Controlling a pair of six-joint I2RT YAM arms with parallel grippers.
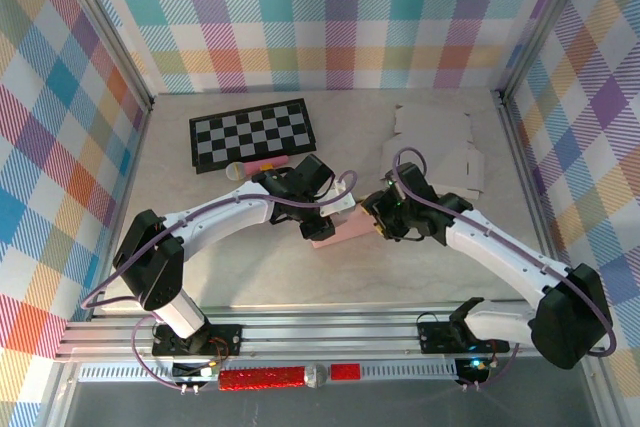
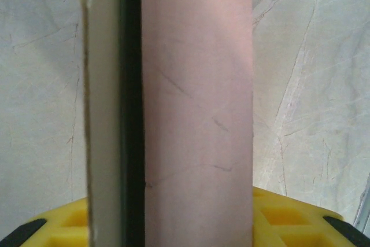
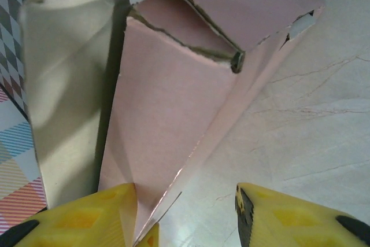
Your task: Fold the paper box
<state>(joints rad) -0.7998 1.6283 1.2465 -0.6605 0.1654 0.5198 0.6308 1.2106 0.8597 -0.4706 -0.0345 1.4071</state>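
The pink box is held up above the table near the chessboard, just off its near right corner. The left end effector, on the chessboard side, clamps the box between its fingers. The right end effector, on the side away from the chessboard, stands partly wide, with one finger clear of the box.

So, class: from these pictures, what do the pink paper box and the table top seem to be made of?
Pink paper box: thin paperboard, matte pink outside, pale inside; the ragged torn edges show a fibrous grey core. Table top: smooth, faintly glossy, marble-like veins; stone or a printed laminate, cannot tell.
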